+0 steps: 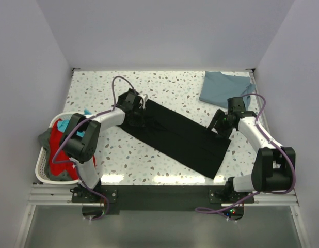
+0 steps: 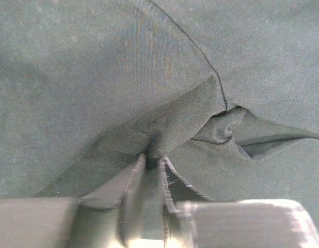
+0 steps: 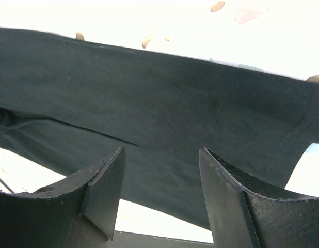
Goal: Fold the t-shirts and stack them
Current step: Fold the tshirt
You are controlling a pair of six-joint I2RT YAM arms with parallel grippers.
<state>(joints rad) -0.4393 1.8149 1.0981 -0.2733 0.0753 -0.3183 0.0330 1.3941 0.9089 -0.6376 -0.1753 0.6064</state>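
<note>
Left gripper (image 2: 152, 164) pinches black t-shirt (image 2: 97, 77), seen only from its wrist view.

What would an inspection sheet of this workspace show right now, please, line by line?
Surface: white speckled table, brightly lit.
Job's things: black t-shirt lies as a long diagonal band across the middle. The blue t-shirt lies at the far right corner, apart from it.
Clutter: white laundry basket at the left edge, holding red, grey and teal laundry.
Grippers: left gripper is shut on a fold of the black t-shirt. The right gripper is open at the shirt's right end, gripping nothing.
Cables: purple cables loop along both arms.
Surroundings: plain white walls on three sides.
</note>
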